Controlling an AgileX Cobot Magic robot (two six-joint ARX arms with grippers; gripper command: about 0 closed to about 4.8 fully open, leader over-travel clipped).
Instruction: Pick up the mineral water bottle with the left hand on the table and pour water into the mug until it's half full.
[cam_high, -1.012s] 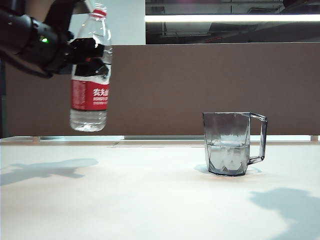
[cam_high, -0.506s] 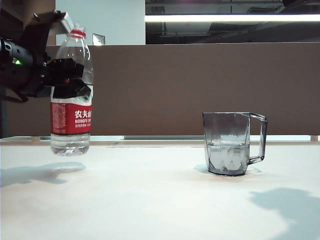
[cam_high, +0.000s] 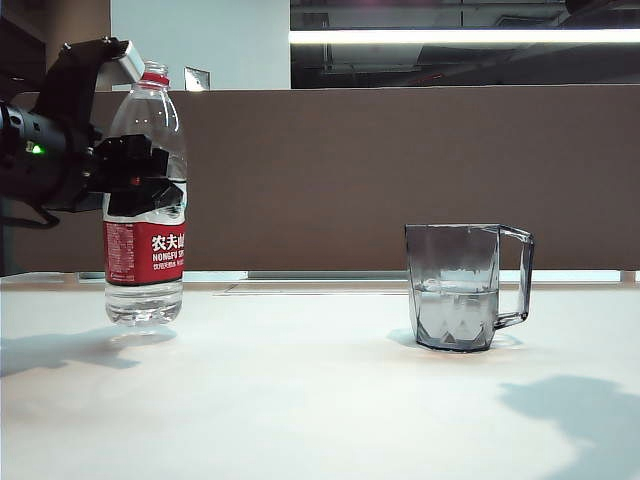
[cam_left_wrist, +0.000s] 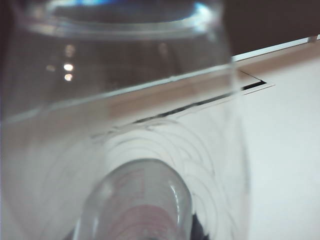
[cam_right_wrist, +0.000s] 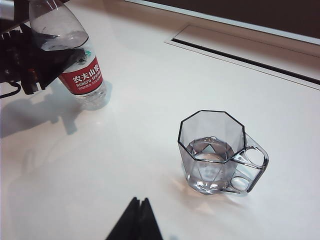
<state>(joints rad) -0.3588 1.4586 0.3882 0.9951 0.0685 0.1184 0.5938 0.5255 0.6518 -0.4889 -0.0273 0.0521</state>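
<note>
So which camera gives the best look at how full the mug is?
The exterior view: the mug is side-on, water line about halfway up. The right wrist view shows the mug from above, so the level is harder to judge. The left wrist view misses it.

A bright strip light (cam_high: 460, 36) glows above the brown partition, and the table (cam_high: 320, 400) gleams evenly white. My left arm throws a soft grey shadow (cam_high: 60, 350) at the table's left edge. My left wrist view is blurred, the mineral water bottle (cam_left_wrist: 125, 150) far too close to focus.
</note>
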